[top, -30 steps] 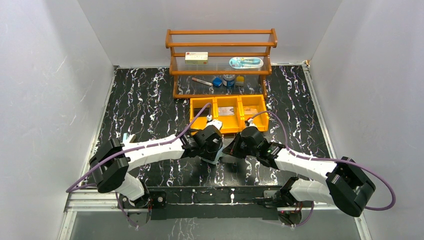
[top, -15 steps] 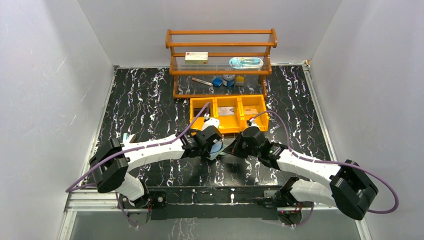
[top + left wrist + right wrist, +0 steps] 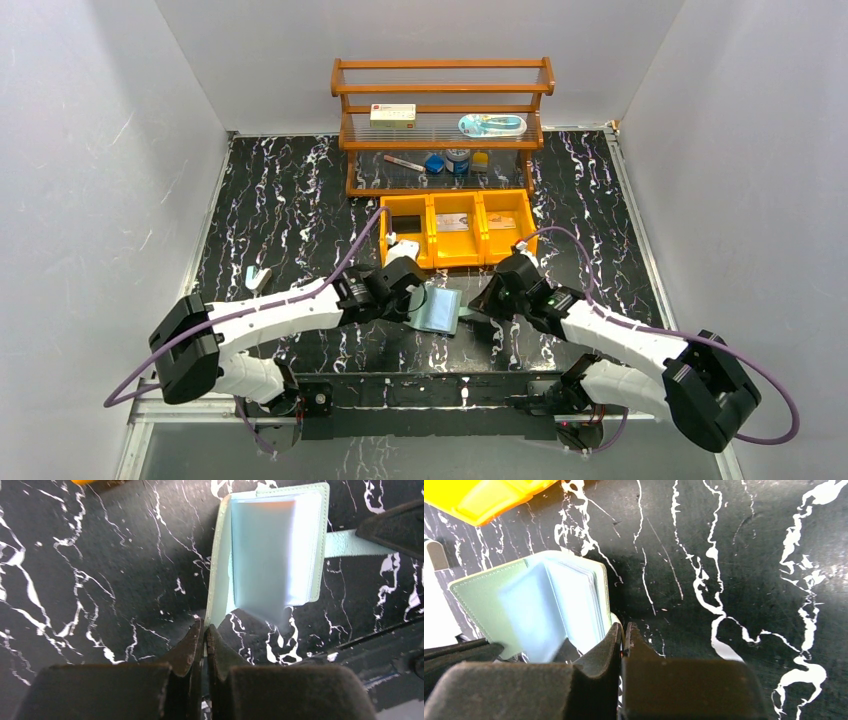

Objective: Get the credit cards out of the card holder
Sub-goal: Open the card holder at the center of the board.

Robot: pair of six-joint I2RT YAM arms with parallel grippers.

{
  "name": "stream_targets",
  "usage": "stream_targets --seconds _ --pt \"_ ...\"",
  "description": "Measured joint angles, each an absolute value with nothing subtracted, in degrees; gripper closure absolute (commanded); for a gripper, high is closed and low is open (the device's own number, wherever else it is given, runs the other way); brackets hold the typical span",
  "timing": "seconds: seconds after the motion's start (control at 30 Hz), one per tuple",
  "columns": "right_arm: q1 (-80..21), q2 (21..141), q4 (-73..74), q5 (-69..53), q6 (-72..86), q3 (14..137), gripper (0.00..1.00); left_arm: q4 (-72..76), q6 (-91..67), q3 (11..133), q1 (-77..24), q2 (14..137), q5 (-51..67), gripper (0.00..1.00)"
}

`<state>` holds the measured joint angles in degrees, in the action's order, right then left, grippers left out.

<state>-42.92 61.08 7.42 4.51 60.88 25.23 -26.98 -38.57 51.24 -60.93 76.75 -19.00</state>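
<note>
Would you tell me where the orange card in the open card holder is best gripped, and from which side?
Pinch the orange card by its exposed strip, peeking from the pocket mouth at the card holder end facing the orange bins. Approach from that side, fingers flat across the thin edge, and pull along the pocket.

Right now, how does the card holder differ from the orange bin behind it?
The card holder is sage green and flat; the orange bin is a walled tray with three compartments. The card holder is spread open, pinched by the left gripper and the right gripper; the orange bin is untouched. Both are over the black marbled table.
</note>
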Motion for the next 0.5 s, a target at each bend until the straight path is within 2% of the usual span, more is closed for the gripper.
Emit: stream_targets --seconds 0.07,0.2,0.27,0.37,0.5 --pt "-42.48 61.21 8.01 4.49 60.07 25.23 0.88 -26.59 -40.07 50.24 -60.93 76.27 -17.26 1.00" --pt "-42.00 62.63 9.21 4.25 58.33 25.41 0.89 -25.58 -43.55 46.59 -60.93 75.81 -15.27 1.00" --pt "-41.93 63.40 9.78 4.05 57.47 25.65 0.75 -25.10 -45.23 44.51 -60.93 75.53 -14.74 1.00" --pt "-41.85 64.31 11.88 4.08 55.94 27.64 0.73 -24.18 -47.64 42.19 -60.93 75.33 -14.28 1.00" --pt "-41.63 64.58 15.00 4.58 53.95 32.29 0.62 -22.92 -50.02 40.36 -60.93 74.74 -14.04 0.97"
